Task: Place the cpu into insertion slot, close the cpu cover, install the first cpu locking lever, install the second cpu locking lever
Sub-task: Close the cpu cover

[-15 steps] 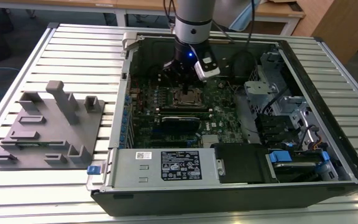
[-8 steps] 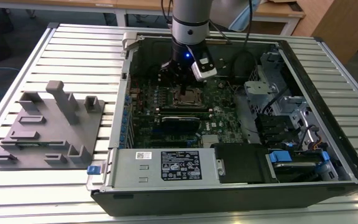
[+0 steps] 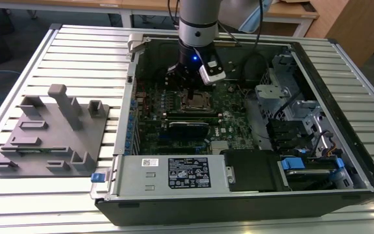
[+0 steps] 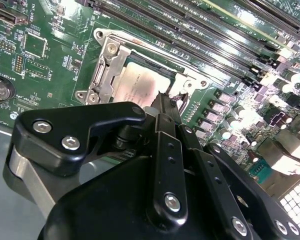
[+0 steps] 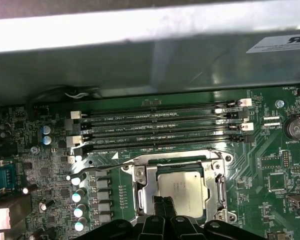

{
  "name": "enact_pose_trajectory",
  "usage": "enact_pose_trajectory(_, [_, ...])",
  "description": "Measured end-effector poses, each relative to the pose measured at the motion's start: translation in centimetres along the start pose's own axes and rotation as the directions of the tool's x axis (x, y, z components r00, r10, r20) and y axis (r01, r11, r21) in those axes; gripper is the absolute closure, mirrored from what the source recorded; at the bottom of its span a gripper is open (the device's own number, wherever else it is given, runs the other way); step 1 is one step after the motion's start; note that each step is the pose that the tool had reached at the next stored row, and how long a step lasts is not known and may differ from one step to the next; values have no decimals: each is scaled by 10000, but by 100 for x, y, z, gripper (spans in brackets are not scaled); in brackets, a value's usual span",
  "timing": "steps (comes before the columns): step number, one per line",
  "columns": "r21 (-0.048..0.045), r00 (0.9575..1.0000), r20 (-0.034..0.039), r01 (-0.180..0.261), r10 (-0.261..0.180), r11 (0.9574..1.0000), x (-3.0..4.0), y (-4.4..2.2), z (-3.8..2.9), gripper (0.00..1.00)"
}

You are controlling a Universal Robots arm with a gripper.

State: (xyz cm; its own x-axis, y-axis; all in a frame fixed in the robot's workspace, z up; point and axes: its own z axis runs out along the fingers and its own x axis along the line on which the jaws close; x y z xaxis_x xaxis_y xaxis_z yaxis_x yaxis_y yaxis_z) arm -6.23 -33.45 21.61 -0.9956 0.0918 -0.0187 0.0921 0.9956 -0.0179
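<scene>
- Closest up, my gripper (image 4: 162,100) hangs low over the socket, fingertips pressed together on nothing;
- around me, a slatted table (image 3: 76,48) bears the open computer case (image 3: 239,209);
- a green board (image 3: 154,122) covers the case floor;
- the insertion slot (image 4: 106,40) sits just beside the long memory slots (image 5: 160,127);
- the cpu cover (image 5: 141,190) lies flat on it;
- the cpu (image 5: 182,190) rests inside, showing through the cover's window.
</scene>
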Motion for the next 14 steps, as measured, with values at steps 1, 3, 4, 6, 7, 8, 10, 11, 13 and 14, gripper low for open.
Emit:
enact_pose_trajectory(1, [-1, 10000, 1, -1, 1, 10000, 2, 0, 2, 89])
enact_pose_trajectory(3, [-2, 10000, 1, -1, 1, 10000, 13, -1, 7, 89])
enact_pose_trajectory(4, [0, 10000, 0, 0, 0, 10000, 20, -2, 9, 89])
enact_pose_trajectory(6, [-18, 10000, 1, 1, -1, 10000, 29, -2, 21, 89])
enact_pose_trajectory(7, [-40, 10000, -3, 6, -6, 10000, 33, -3, 27, 89])
enact_pose_trajectory(8, [-45, 10000, -3, 11, -11, 10000, 36, -3, 31, 89])
enact_pose_trajectory(10, [-46, 10000, -2, 23, -23, 10000, 47, -4, 37, 89])
enact_pose_trajectory(11, [-45, 10000, 0, 26, -26, 10000, 54, -5, 40, 89])
enact_pose_trajectory(13, [-48, 10000, 5, 35, -35, 10000, 59, -4, 53, 89])
enact_pose_trajectory(14, [-48, 10000, 6, 42, -42, 10000, 61, -5, 59, 89])
